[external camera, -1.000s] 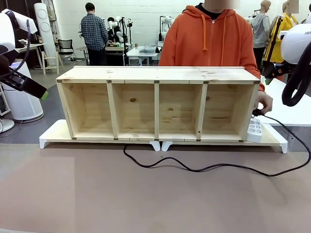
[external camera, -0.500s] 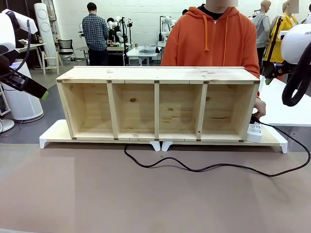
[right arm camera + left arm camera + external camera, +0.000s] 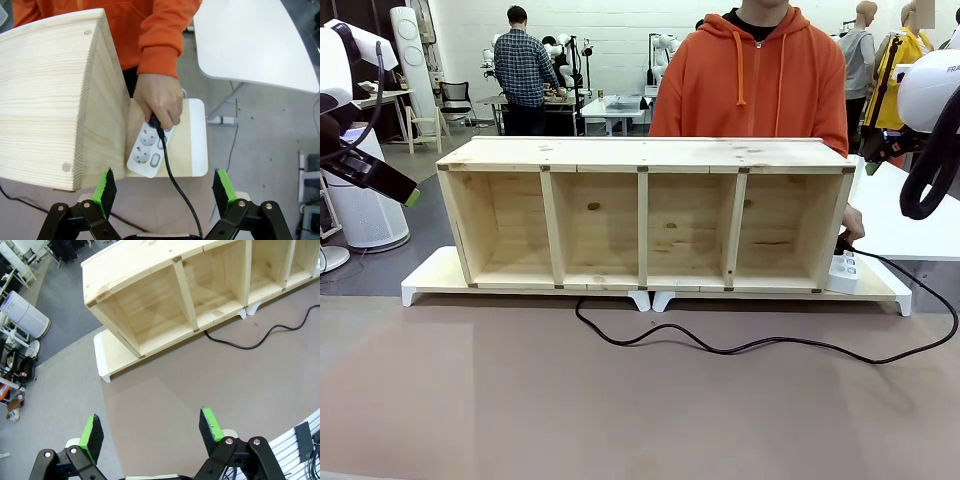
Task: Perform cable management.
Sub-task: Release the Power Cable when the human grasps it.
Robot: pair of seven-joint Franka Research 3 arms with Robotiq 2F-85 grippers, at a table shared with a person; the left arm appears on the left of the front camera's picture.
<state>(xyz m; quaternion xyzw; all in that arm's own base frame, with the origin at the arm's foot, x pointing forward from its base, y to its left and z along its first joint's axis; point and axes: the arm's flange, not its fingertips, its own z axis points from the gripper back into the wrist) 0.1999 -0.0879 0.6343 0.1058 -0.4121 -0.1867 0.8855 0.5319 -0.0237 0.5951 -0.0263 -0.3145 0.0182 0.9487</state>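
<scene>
The black cable [image 3: 740, 348] snakes over the brown tabletop from under the wooden shelf [image 3: 645, 155] out to the right and loops back to the white power strip [image 3: 842, 268]. In the right wrist view a person's hand [image 3: 159, 97] presses the black plug [image 3: 156, 124] onto the power strip [image 3: 142, 152], which lies beside the shelf's end wall [image 3: 55, 100]; the cable [image 3: 175, 175] runs down between my fingers. My right gripper [image 3: 163, 191] hangs open above it. My left gripper [image 3: 150, 429] is open over bare table, well short of the cable [image 3: 240, 345].
The shelf, with several open compartments, stands on white risers [image 3: 430, 275]. A white side table [image 3: 250, 45] stands off to the right. The person in an orange hoodie [image 3: 750, 80] stands behind the shelf. Brown tabletop [image 3: 620, 410] lies open in front.
The person's hand has drawn in behind the shelf's right end onto the power strip, and the cable's right loop has shifted slightly. Both arms have stayed still.
</scene>
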